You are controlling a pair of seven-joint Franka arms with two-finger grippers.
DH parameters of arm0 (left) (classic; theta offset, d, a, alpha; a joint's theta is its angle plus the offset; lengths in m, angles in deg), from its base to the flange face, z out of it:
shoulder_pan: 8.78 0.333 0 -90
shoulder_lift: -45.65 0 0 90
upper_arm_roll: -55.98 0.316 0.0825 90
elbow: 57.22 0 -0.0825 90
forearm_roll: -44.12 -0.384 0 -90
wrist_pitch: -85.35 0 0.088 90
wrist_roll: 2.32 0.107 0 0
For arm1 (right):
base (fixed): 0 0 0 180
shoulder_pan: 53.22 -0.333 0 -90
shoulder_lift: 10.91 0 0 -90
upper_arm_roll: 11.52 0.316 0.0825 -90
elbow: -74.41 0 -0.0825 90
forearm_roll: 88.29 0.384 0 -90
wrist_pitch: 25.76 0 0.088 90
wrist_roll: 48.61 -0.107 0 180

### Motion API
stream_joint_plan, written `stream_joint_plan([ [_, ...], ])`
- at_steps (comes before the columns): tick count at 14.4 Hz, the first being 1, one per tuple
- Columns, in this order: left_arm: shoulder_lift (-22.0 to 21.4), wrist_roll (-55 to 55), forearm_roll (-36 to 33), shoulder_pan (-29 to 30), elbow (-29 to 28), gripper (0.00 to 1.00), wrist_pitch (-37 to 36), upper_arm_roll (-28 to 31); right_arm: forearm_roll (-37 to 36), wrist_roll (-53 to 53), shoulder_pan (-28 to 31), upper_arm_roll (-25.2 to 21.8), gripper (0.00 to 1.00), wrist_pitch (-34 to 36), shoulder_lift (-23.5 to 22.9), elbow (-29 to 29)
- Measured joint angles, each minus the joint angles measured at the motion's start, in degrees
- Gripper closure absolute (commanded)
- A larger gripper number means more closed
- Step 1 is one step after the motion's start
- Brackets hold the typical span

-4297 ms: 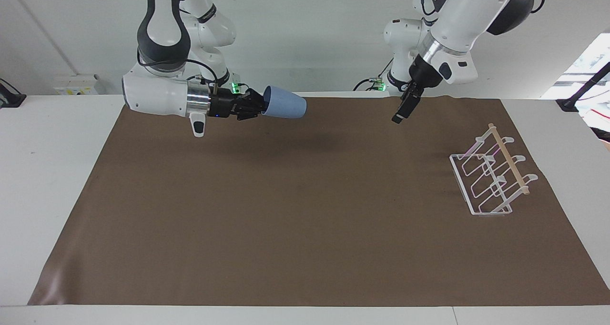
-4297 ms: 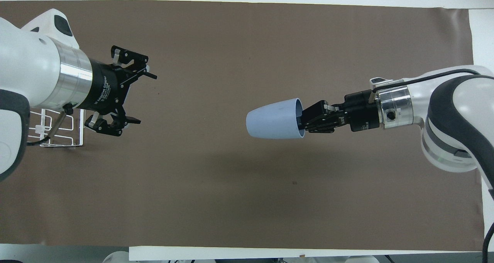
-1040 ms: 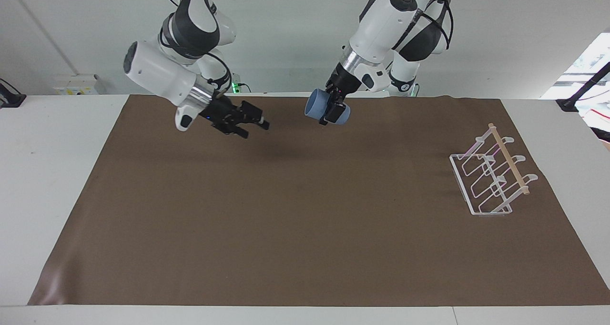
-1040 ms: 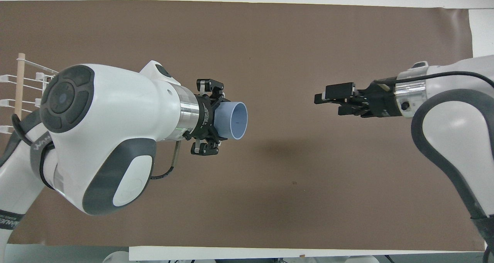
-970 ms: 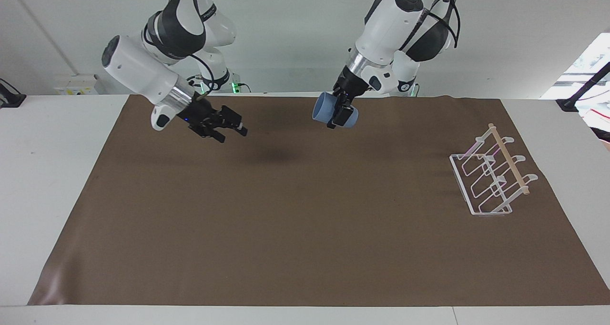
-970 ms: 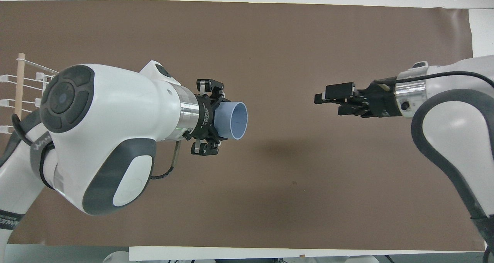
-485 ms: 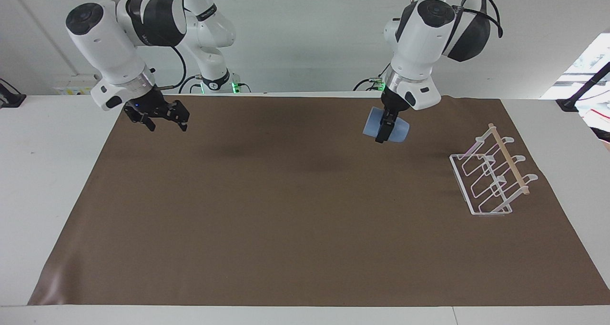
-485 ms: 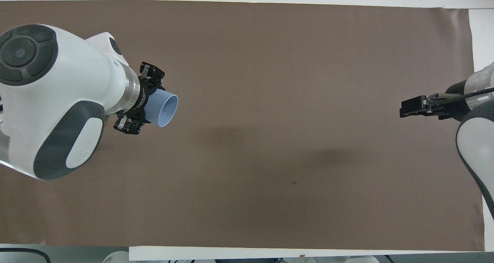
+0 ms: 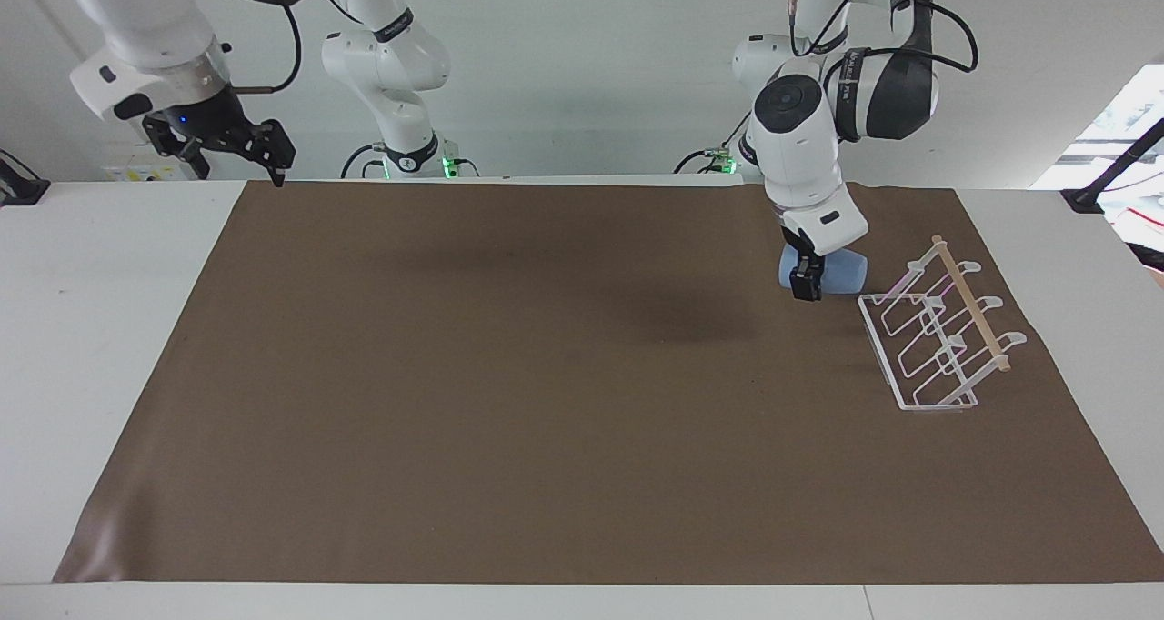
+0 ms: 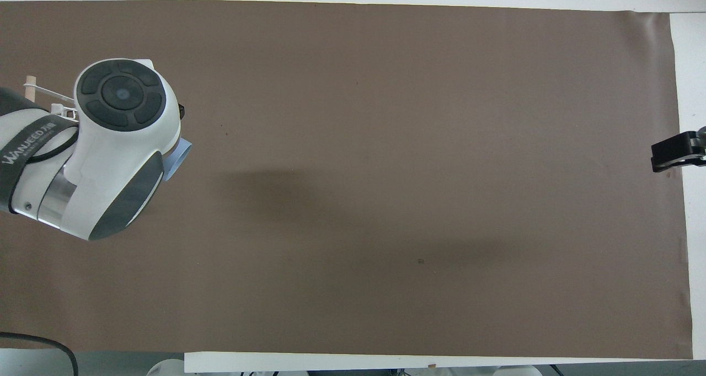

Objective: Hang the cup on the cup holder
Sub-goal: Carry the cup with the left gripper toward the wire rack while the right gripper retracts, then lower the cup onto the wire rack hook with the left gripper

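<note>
1. My left end effector is clamped on the light-blue cup, carrying it on its side in the air over the brown mat, just beside the cup holder.
2. The cup holder stands on the mat at the left arm's end of the table.
3. My right end effector hangs with its fingers spread wide and holding nothing, raised by the middle of the mat's edge at the right arm's end, still moving away.
</note>
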Motion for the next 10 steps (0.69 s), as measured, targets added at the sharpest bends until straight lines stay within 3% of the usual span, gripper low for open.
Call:
stream_joint_plan([
  [5,3.1,-2.9,-21.6,1.7,0.0,1.00,-0.2,0.1,1.4,0.0,-1.1,0.2,0.01,-0.1,-1.4,-0.1],
  [10,10.8,-16.1,-40.6,3.2,0.4,1.00,-0.5,0.1,1.4,1.2,-3.9,-3.9,0.01,0.1,-1.5,-0.1],
])
